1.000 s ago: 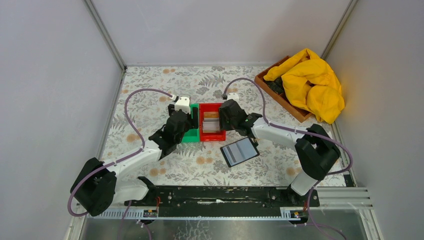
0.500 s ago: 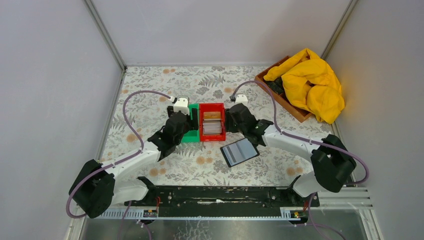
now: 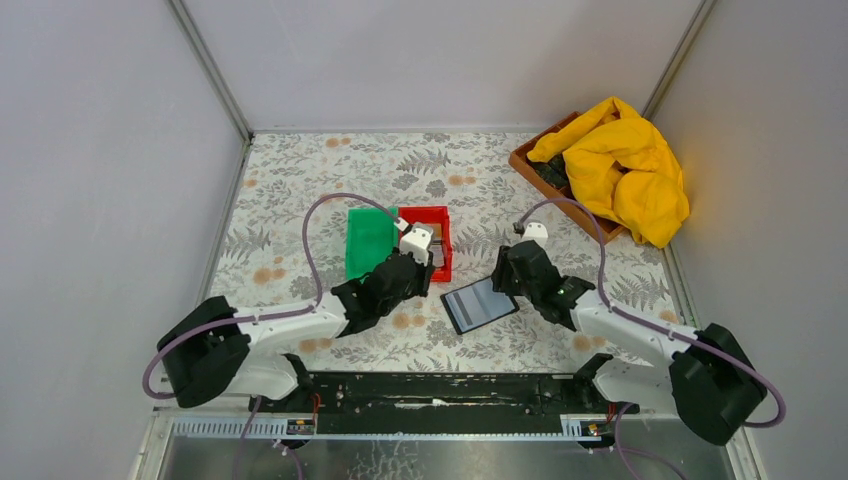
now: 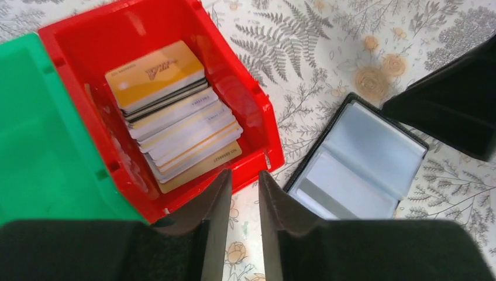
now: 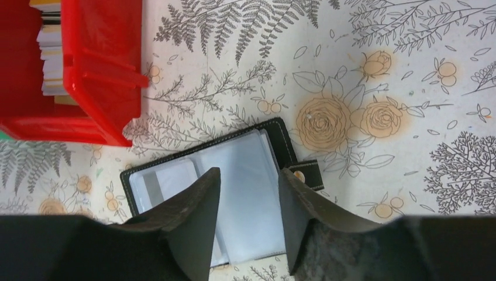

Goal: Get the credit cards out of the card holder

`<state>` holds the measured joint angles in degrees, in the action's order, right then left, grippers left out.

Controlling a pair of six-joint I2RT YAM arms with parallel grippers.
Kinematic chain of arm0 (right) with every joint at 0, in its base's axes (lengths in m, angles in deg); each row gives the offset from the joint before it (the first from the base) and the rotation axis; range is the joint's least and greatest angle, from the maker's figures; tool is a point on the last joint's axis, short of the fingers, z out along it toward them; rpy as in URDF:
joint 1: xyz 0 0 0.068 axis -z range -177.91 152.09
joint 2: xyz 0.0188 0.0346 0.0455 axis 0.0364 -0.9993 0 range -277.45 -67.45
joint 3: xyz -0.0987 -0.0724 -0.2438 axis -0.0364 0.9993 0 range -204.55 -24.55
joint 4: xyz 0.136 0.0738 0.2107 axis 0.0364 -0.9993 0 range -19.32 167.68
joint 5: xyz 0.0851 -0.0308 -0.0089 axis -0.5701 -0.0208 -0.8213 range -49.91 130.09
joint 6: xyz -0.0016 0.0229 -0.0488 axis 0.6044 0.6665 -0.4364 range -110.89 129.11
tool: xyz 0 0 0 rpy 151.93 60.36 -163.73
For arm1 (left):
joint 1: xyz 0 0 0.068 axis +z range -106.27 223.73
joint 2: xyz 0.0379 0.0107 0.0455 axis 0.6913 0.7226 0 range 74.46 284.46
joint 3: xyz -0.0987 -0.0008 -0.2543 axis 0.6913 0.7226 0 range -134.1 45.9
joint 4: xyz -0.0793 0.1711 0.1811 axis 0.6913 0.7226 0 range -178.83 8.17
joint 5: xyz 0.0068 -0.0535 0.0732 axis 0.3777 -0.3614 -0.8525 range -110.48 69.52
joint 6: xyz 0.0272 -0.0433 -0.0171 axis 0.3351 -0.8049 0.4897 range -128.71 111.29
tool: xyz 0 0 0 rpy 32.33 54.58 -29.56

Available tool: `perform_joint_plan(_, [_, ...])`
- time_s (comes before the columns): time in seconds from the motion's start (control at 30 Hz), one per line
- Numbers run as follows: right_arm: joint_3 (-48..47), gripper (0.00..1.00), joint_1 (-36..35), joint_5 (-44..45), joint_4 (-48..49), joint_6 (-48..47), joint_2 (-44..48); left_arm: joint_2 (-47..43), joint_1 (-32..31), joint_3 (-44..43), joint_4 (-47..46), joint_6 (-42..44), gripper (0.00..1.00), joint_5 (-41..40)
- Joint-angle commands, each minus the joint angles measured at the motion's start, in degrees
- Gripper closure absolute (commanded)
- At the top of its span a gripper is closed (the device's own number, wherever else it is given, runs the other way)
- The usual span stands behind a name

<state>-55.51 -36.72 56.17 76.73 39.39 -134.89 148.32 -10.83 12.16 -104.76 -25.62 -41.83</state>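
Your top camera sits high above and behind the arm bases, tilted down and forward, so you get the whole table (image 3: pixel 300 180) from far off. Your left wrist camera is close in, looking steeply down past the left gripper (image 4: pixel 244 174) at the red bin (image 4: pixel 234 88), with the card holder (image 4: pixel 357 158) at lower right. Your right wrist camera hangs just over the card holder (image 5: pixel 245 170), facing almost straight down past the right gripper (image 5: pixel 248 171), and catches only a corner of the red bin (image 5: pixel 99 70) at upper left. Both wrist views share those two things. From the top camera you see the red bin (image 3: pixel 444 255) and card holder (image 3: pixel 480 303) small, mid-table.
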Motion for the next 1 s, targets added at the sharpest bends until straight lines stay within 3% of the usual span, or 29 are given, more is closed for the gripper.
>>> perform_joint_plan(0.0, [3.2, 0.55, -0.3, -1.7, 1.1, 1.8, 6.3, 3.0, -0.2, -0.1, -5.6, -1.3, 0.77, 4.9])
perform_joint_plan(0.2, [5.1, 0.69, -0.3, -0.4, -0.9, 2.0, 10.8, 10.5, -0.3, -3.1, -3.6, -1.2, 0.99, 7.6])
perform_joint_plan(0.53, [5.6, 0.69, -0.3, -0.1, 0.1, 1.1, 9.6, 20.6, 2.5, -10.0, 5.0, -1.3, 1.00, 7.9])
perform_joint_plan(0.97, [4.9, 0.67, -0.1, -0.2, 2.6, -1.6, 5.2, 20.2, 12.4, -9.8, 7.8, -3.9, 1.00, 9.7])
